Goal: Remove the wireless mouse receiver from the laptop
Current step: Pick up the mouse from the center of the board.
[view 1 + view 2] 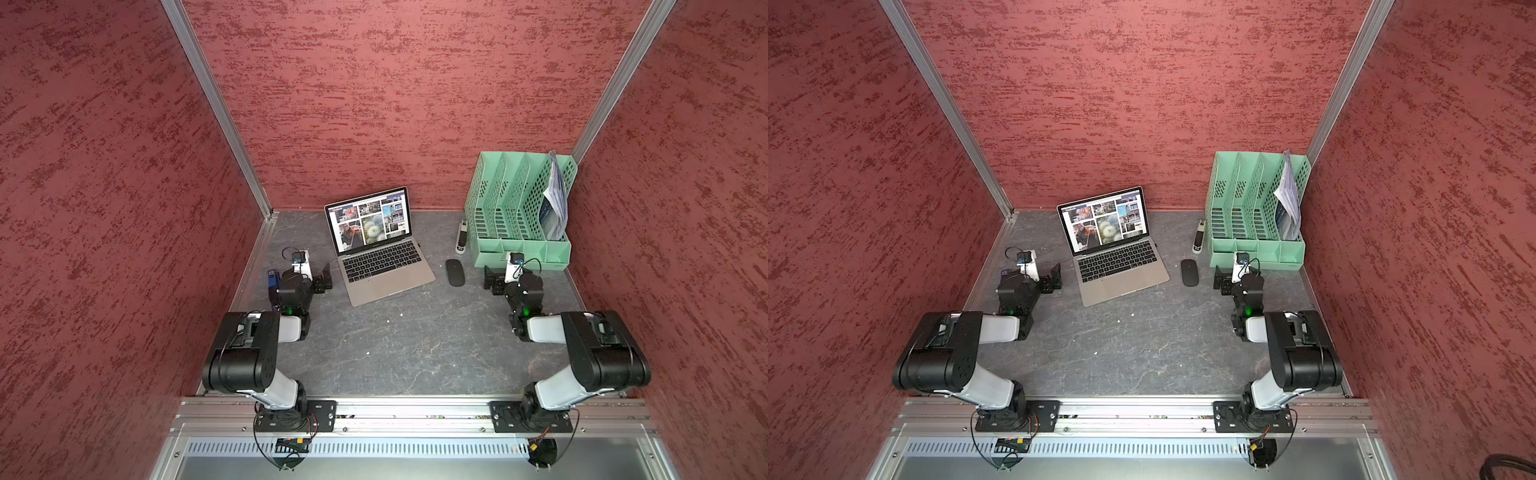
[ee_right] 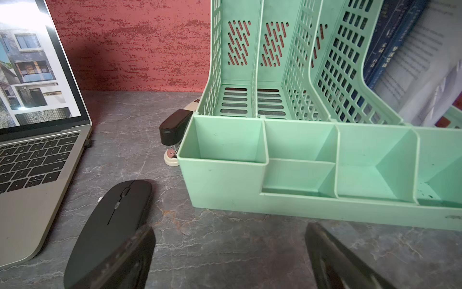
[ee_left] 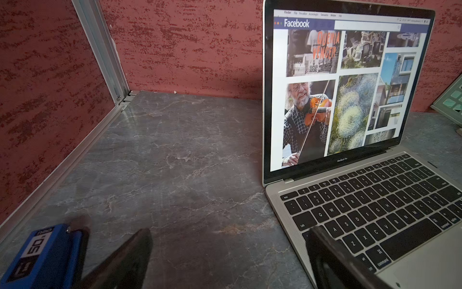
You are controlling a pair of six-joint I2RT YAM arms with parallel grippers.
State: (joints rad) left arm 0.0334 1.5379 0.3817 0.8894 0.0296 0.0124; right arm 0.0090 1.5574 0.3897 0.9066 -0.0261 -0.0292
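Grey tabletop (image 1: 395,353) is bearing the laptop (image 1: 386,270), wireless mouse receiver (image 2: 87,143) at its edge, while I am holding left gripper (image 3: 228,235) and right gripper (image 2: 230,231) released.

Quick tally, here we go: one laptop (image 1: 388,270). One wireless mouse receiver (image 2: 87,143), a single dark stub, no second to be seen. One black mouse (image 1: 455,272). One stapler (image 1: 460,237). One green desk organizer (image 1: 486,199) with one bundle of papers (image 1: 555,199) in it (the sheets are too tightly packed to count, and the upright slots are hard to tally from up here). One blue gadget (image 1: 272,277). Two robot arms, each with one gripper: left gripper (image 1: 326,280), right gripper (image 1: 489,280), two fingers (image 3: 125,257) apiece.
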